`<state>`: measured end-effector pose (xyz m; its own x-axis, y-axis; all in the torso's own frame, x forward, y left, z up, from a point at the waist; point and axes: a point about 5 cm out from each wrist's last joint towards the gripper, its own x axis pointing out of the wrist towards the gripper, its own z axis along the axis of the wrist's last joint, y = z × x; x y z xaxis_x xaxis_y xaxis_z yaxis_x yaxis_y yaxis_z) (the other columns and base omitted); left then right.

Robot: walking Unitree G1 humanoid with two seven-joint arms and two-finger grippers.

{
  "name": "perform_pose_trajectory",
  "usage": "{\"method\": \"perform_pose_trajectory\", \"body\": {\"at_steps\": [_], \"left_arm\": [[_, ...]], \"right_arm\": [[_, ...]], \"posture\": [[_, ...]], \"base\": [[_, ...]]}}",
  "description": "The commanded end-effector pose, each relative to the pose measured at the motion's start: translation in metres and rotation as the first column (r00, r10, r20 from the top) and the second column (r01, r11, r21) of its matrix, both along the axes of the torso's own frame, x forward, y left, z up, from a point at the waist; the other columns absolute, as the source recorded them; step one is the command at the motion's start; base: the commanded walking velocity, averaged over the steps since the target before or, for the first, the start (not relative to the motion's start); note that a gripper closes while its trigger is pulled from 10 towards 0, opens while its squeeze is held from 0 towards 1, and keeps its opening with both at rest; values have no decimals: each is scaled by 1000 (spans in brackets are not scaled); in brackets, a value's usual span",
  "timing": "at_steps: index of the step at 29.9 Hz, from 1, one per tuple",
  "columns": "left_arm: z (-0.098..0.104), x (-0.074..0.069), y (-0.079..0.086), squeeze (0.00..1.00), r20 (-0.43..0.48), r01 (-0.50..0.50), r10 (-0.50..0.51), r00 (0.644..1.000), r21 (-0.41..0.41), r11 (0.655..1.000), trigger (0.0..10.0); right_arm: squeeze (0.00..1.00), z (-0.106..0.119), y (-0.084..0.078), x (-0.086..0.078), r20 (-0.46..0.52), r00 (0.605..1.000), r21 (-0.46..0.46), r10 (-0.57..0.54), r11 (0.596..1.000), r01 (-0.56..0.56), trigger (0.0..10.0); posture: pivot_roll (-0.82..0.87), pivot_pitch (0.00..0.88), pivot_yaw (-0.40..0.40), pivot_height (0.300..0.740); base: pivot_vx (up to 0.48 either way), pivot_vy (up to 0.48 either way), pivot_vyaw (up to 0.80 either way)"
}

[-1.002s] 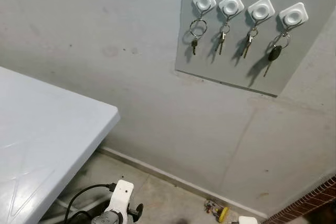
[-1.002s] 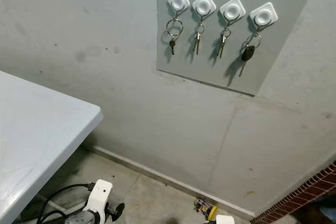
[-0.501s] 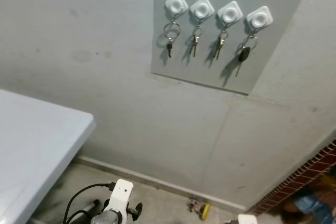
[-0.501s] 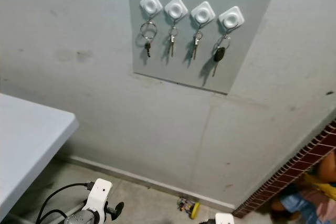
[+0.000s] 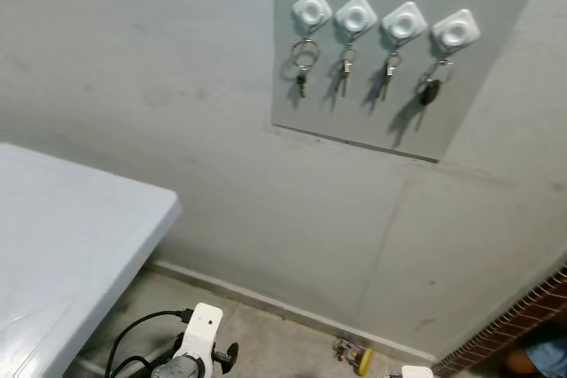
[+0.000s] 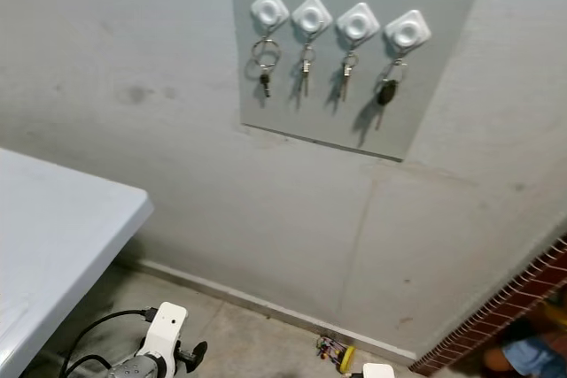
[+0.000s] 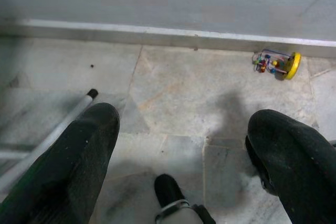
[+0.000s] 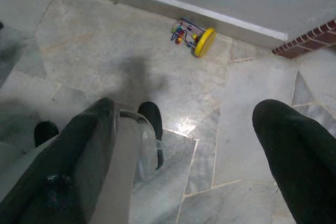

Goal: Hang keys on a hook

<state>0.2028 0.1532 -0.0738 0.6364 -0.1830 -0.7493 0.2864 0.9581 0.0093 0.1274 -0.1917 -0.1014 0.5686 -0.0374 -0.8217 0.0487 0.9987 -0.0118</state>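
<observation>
Grey wall (image 5: 177, 59), 4 keys (image 5: 301, 64) on hooks (image 5: 312, 11); table (image 5: 53, 245) edge left.

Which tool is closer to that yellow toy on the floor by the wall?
Right, by a little. The right tool hangs open just below and right of the yellow toy. The left tool, also open, hangs further off to the toy's left, beside the white table.

hooks (image 5: 377, 20): 4 | keys (image 5: 366, 80): 4 | table (image 5: 62, 245): 1 | toy (image 5: 353, 355): 1

Matt white plastic hooks (image 5: 358, 15), metal keys (image 5: 301, 61), seemingly polished stone floor (image 8: 131, 51).
</observation>
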Motion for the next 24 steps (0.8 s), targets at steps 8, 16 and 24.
{"method": "perform_pose_trajectory", "body": {"at_steps": [8,16,24], "left_arm": [[0,0,1,0,-2,4,-4,1000,8,1000,10000],[0,0,1,0,-3,-2,2,1000,-5,1000,10000],[0,1,3,0,-4,-10,11,1000,2,1000,10000]], "right_arm": [[0,-1,-1,-1,-11,1000,2,-9,1000,9,10000],[0,0,0,1,-3,1000,8,-2,1000,2,10000],[0,0,0,1,-6,1000,10,-7,1000,7,10000]], "posture": [[-25,0,0,740],[-24,0,2,740],[-23,0,1,740]], "base": [[0,0,-331],[0,-314,-601],[0,-216,-624]]}}
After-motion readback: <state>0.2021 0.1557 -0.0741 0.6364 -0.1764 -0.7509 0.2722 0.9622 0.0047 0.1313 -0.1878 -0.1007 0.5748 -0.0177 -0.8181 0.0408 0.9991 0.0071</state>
